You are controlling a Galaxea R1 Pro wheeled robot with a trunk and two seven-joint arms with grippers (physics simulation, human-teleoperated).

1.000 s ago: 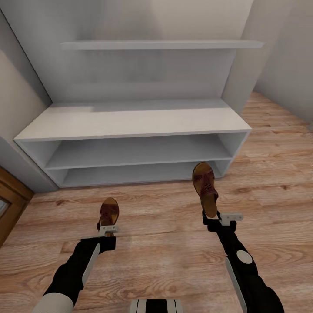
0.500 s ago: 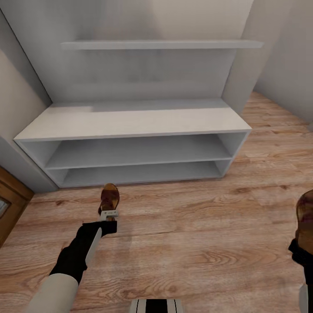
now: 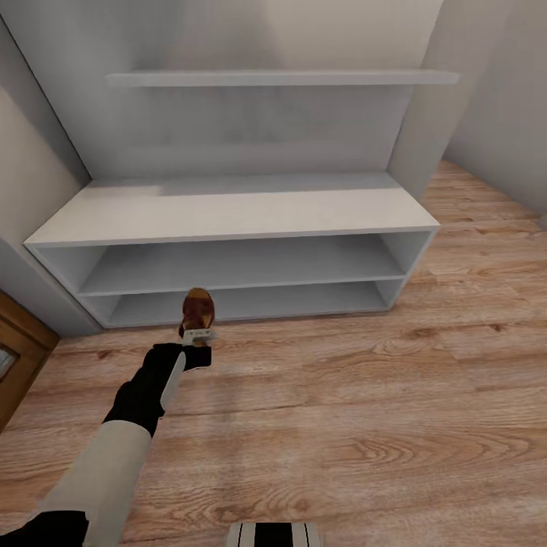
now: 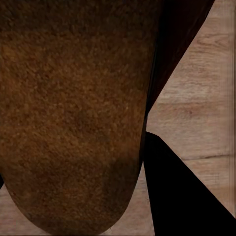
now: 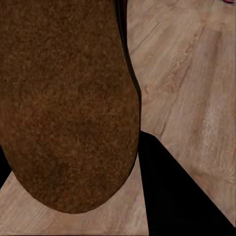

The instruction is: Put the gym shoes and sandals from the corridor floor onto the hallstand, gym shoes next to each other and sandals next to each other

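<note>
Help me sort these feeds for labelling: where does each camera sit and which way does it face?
Head view: on the robot's head, facing forward and down at the rack and floor; left arm and left gripper holding a sandal.
Left wrist view: near the left gripper, along its fingers; that sandal over floor.
Right wrist view: near the right gripper; another sandal over floor.
Shared: head and left wrist views show the same sandal.

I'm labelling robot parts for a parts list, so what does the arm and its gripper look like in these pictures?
In the head view, the left arm has a pale grey-white upper segment, then a black forearm with a light grey stripe along it. The left gripper is a black wrist block ending in small light grey fingers. No cables or markings can be made out.
</note>
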